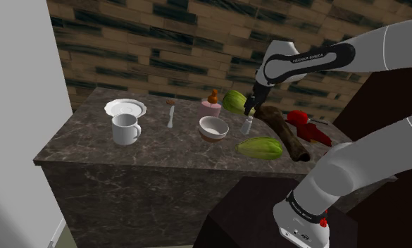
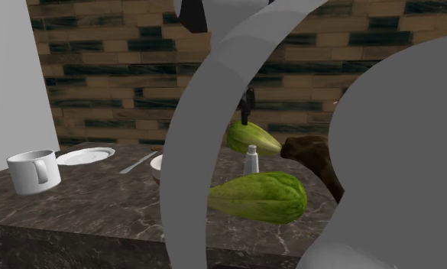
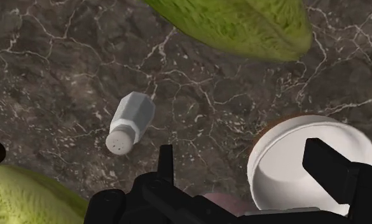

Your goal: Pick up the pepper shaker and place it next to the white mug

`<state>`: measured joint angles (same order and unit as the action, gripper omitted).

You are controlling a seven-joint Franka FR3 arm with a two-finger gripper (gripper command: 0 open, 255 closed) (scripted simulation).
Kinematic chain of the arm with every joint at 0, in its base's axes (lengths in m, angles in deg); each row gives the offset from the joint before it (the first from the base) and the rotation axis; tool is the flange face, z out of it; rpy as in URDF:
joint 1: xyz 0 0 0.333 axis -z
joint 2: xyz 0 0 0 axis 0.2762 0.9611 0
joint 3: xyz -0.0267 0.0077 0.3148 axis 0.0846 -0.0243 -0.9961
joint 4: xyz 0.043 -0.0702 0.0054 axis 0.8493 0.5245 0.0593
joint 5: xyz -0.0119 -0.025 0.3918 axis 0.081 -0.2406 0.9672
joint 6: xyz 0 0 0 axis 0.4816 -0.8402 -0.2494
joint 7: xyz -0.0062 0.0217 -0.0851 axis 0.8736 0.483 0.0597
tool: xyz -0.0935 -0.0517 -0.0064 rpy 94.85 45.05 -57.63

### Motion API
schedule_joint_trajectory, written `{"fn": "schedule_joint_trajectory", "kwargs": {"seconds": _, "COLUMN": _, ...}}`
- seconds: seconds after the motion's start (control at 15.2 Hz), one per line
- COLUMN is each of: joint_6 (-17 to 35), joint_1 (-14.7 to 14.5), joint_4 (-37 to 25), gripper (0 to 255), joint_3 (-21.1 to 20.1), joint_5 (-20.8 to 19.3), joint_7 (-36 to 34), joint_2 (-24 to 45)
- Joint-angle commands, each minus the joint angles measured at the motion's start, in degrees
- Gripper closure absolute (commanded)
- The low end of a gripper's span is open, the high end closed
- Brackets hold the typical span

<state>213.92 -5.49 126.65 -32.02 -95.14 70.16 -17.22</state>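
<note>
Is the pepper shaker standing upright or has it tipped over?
Upright. The small pale grey pepper shaker stands on its base on the dark marble counter, its holed cap pointing up towards the wrist camera.

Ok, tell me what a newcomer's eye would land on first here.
The black tool hangs open close above a small pale shaker standing on the dark veined counter, with a big green leafy vegetable just in front. Away at the shoulder view's left stands the white mug, near a white plate.

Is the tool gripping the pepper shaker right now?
No, the wrist view shows the tool open, with the pepper shaker standing on the counter clear of it.
</note>
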Motion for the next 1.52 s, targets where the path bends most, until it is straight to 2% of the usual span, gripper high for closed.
{"fn": "schedule_joint_trajectory", "kwargs": {"seconds": 0.0, "joint_6": 3.39, "joint_1": 0.78, "joint_4": -0.57, "gripper": 0, "joint_3": 1.41, "joint_5": -0.75, "joint_7": 1.40, "joint_2": 3.76}}
{"fn": "schedule_joint_trajectory", "kwargs": {"seconds": 0.53, "joint_6": 12.83, "joint_1": 3.45, "joint_4": -6.34, "gripper": 0, "joint_3": 6.26, "joint_5": -0.90, "joint_7": 7.61, "joint_2": 18.19}}
{"fn": "schedule_joint_trajectory", "kwargs": {"seconds": 1.06, "joint_6": 19.03, "joint_1": 3.67, "joint_4": -5.00, "gripper": 0, "joint_3": 6.63, "joint_5": 0.32, "joint_7": 8.56, "joint_2": 23.12}}
{"fn": "schedule_joint_trajectory", "kwargs": {"seconds": 1.45, "joint_6": 19.03, "joint_1": 3.68, "joint_4": -5.00, "gripper": 0, "joint_3": 6.63, "joint_5": 0.32, "joint_7": 8.56, "joint_2": 23.12}}
